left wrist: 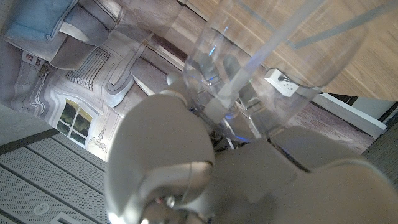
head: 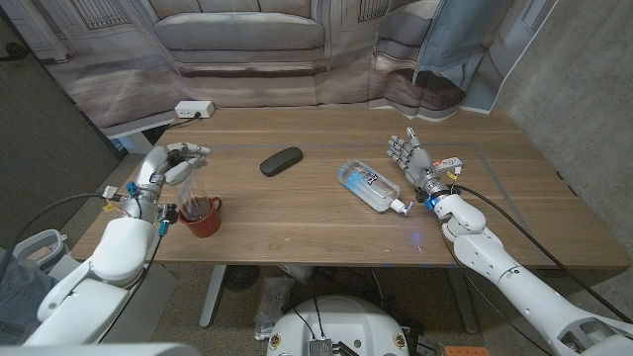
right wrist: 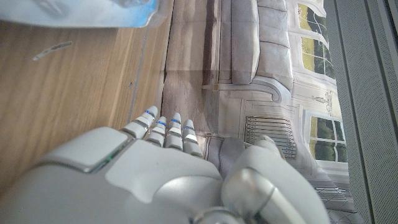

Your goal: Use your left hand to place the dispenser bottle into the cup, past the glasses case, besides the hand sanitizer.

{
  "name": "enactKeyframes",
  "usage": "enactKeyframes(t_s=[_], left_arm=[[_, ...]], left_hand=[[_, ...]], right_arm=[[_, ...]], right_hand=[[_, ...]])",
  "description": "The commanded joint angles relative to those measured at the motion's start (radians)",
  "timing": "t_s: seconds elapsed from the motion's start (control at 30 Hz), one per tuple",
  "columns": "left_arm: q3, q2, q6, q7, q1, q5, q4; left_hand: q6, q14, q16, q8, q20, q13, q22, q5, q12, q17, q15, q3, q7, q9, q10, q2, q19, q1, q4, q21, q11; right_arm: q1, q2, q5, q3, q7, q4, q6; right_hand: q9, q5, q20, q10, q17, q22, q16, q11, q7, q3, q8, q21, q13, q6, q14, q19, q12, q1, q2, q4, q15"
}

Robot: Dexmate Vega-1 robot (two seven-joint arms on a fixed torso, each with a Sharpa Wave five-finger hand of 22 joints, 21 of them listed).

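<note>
Printed drapery showing a sofa and panelled walls hangs behind the wooden counter (head: pixel 326 213), with a white power strip (head: pixel 194 110) near its far left edge. Toward the left front sits a dark red cup (head: pixel 203 217). The left robot hand (head: pixel 176 164) hovers just above and behind it, its fingers closed around a clear dispenser bottle (head: pixel 191 188) that hangs down with its lower end at, or just inside, the cup's mouth. The left wrist view confirms the grasp: the transparent bottle (left wrist: pixel 261 56) with its dip tube rises from between the grey fingers.

A black glasses case (head: pixel 281 160) lies further in on the counter, to the right of the cup and apart from it. Further right lies a clear hand sanitizer (head: pixel 370 186), tipped on its side, just beside the right robot hand (head: pixel 409 158), which stands with fingers spread and holds nothing.

By my reading, the placing step is under way — the bottle is over the cup but not released. The next move calls for lowering it straight until its base seats, then opening the fingers without tipping the cup.

Hard to tell: how deep the bottle sits — its clear body blurs against the cup's rim — and whether it touches the cup. The pump head is hidden within the hand.
</note>
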Motion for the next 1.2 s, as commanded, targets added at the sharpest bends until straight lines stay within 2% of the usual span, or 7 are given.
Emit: enactKeyframes(t_s=[0.03,0.57,1.2], left_arm=[[0.021,0.007,-0.024,0.017,-0.001,-0.016,0.035],[0.032,0.021,-0.082,0.026,-0.004,-0.037,0.084],[0.033,-0.002,-0.12,0.062,0.05,-0.019,0.069]], left_hand=[[0.009,0.008,-0.007,0.002,-0.005,0.005,0.0,0.005,0.001,0.006,-0.04,0.011,0.0,0.003,0.013,-0.003,-0.007,-0.005,0.001,0.004,-0.005],[0.011,0.006,-0.013,0.002,-0.005,0.006,0.0,0.005,-0.002,0.01,-0.041,0.012,-0.003,0.003,0.013,-0.005,-0.012,-0.009,0.003,0.008,-0.005],[0.009,0.001,-0.021,-0.001,-0.002,0.005,-0.001,0.005,-0.006,0.014,-0.037,0.016,-0.002,0.001,0.013,-0.005,-0.021,-0.017,0.006,0.011,-0.003]], right_arm=[[-0.001,0.001,-0.002,-0.001,-0.003,0.003,-0.002],[0.004,0.016,-0.011,-0.012,-0.004,0.011,0.01],[0.008,0.013,-0.021,-0.02,0.011,0.008,0.019]], right_hand=[[0.002,0.0,-0.001,0.002,0.004,0.005,0.005,-0.001,-0.003,-0.001,0.004,-0.001,0.005,0.007,0.007,0.007,0.004,0.003,0.009,-0.001,0.001],[0.002,0.0,-0.001,0.001,0.004,0.005,0.005,-0.002,-0.003,-0.002,0.004,-0.001,0.005,0.007,0.008,0.006,0.004,0.003,0.01,-0.002,0.001],[0.002,0.0,-0.001,0.003,0.004,0.005,0.005,0.002,-0.003,-0.003,0.004,-0.001,0.005,0.008,0.008,0.006,0.004,0.004,0.011,-0.003,0.0]])
